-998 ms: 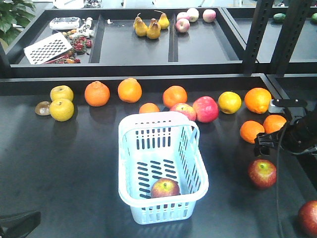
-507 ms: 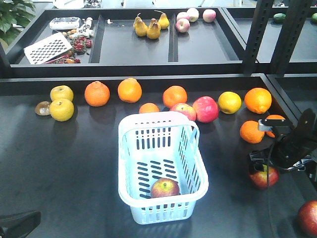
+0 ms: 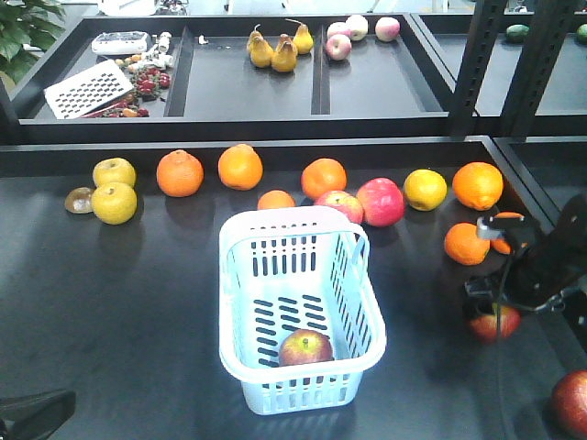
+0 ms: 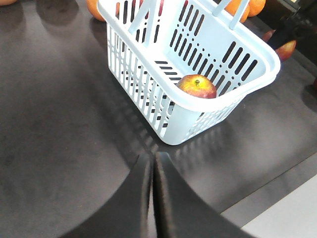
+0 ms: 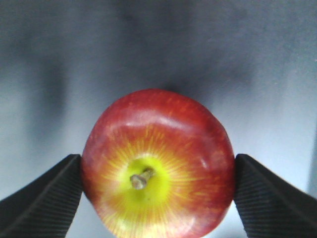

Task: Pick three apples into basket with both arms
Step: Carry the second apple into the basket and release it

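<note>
Here the right gripper (image 5: 158,173) has its jaws pressed against both sides of an apple (image 5: 163,129), which sits stem up, squarely between the pads, just off the dark table (image 5: 148,39). The left gripper (image 4: 152,171) has its jaws closed together, empty; ahead of them stands the basket (image 4: 233,101), holding a second apple (image 4: 197,87).

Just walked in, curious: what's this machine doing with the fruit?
It is collecting apples into the pale blue basket. One apple already lies inside. The right gripper has its fingers against both sides of a second apple just lifted off the table, right of the basket. A third apple sits at the near right edge. The left gripper is shut and empty.
</note>
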### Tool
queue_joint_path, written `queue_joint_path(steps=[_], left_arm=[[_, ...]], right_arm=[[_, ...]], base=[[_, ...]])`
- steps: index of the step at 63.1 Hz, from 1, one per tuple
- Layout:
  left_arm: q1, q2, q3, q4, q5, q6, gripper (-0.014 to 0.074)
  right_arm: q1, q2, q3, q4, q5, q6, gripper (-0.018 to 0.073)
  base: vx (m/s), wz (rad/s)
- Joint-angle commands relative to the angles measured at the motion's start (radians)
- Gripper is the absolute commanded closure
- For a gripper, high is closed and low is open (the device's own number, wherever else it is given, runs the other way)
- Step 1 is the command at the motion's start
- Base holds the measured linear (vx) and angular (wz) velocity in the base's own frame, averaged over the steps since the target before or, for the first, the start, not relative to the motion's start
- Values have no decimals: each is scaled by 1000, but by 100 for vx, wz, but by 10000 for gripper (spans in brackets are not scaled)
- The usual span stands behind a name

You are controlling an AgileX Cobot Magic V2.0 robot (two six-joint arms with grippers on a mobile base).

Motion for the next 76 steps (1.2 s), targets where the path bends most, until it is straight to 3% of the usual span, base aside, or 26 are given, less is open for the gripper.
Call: queue_joint_path(steps=[1, 5, 20, 28, 40, 50, 57, 71, 76], left_arm=[[2, 5, -25, -20, -63, -9, 603], [2, 5, -25, -20, -63, -9, 603], [2, 5, -25, -21, -63, -9, 603], [2, 5, -25, -21, -63, -9, 603], [2, 5, -25, -27, -63, -9, 603], [2, 5, -25, -27, -63, -9, 603], [2, 5, -25, -27, -63, -9, 603], [2, 5, -25, -27, -63, -9, 603], [2, 5, -25, -28, -63, -9, 603]], right_arm=[[-5, -141, -22, 91, 61, -104, 501], [-5, -198, -22, 162, 126, -167, 575], [2, -434, -17, 443, 412, -362, 564], [71, -507, -17, 528, 519, -379, 564], [317, -506, -17, 528, 366, -302, 564], [442, -447, -17, 482, 209, -233, 534], [452, -394, -17, 485, 191, -233, 425], [451, -349, -17, 505, 175, -203, -7], [451, -349, -18, 505, 165, -201, -111]], base=[[0, 0], [0, 0], [0, 0], [0, 0], [0, 0], [0, 0], [0, 0], [0, 0], [0, 0]])
